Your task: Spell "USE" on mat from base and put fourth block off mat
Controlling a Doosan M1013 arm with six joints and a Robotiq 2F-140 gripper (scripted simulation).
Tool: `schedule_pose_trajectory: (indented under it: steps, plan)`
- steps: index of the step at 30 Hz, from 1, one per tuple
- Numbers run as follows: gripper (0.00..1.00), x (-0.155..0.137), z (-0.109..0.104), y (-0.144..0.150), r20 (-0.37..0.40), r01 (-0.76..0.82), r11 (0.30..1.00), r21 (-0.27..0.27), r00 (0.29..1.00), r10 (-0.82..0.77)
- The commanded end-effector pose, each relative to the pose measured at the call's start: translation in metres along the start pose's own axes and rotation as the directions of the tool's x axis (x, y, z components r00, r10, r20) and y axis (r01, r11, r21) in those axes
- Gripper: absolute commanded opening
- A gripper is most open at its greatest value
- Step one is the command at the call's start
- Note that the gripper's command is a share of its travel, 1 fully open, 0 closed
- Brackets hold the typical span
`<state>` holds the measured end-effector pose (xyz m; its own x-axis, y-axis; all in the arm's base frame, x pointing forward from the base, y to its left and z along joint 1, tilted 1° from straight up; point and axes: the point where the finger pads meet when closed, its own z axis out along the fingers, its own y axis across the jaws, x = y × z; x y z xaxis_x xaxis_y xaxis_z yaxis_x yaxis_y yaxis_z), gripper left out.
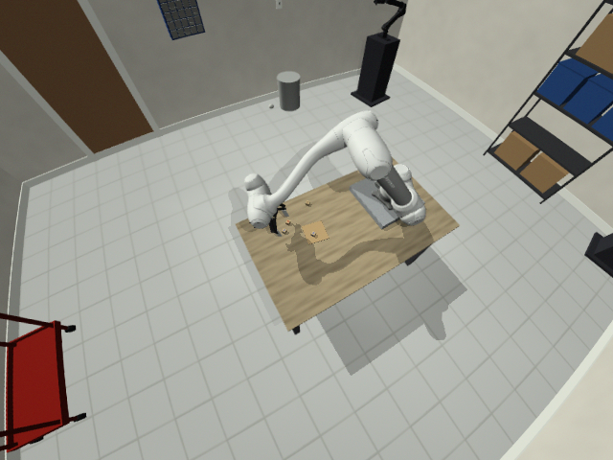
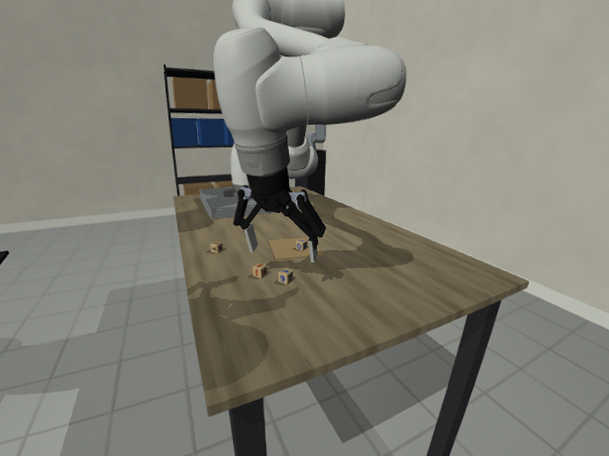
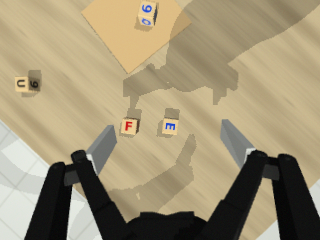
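My gripper [image 1: 281,222] [image 2: 281,247] [image 3: 167,131] is open and empty above the table. Below, between its fingers in the wrist view, lies the E block [image 1: 284,231] [image 2: 284,276] [image 3: 170,126], its blue letter turned. The F block [image 1: 287,221] [image 2: 259,271] [image 3: 129,126], with a red letter, lies beside it near the left finger. The U block [image 1: 307,203] [image 2: 216,247] [image 3: 21,83] lies apart, its letter turned sideways. On the mat [image 1: 319,226] [image 2: 282,250] [image 3: 112,30] sits a block [image 1: 313,234] [image 2: 300,244] [image 3: 147,11] showing a blue 9 or 6 and a round mark; no S is visible.
The wooden table [image 1: 356,262] [image 2: 379,295] carries a grey base plate [image 1: 369,205] [image 2: 219,208] under the arm's base, beyond the mat. The U block lies near one long edge of the table. The arm's shadow crosses the table and part of the mat.
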<state>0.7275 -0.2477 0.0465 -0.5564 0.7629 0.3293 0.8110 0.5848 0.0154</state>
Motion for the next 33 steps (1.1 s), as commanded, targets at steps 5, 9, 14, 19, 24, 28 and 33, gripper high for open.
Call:
schedule_pose_trajectory:
  steps: [5,9,14,19,24,28,33]
  plan:
    - [1.0,0.001,0.0,-0.064,0.0,0.0,1.0,0.001,1.0,0.0]
    - [1.0,0.001,0.0,-0.064,0.0,0.0,1.0,0.001,1.0,0.0]
    - [1.0,0.001,0.0,-0.064,0.0,0.0,1.0,0.001,1.0,0.0]
    - [1.0,0.001,0.0,-0.064,0.0,0.0,1.0,0.001,1.0,0.0]
    - [1.0,0.001,0.0,-0.064,0.0,0.0,1.0,0.001,1.0,0.0]
    - [1.0,0.001,0.0,-0.064,0.0,0.0,1.0,0.001,1.0,0.0]
    - [1.0,0.001,0.0,-0.064,0.0,0.0,1.0,0.001,1.0,0.0]
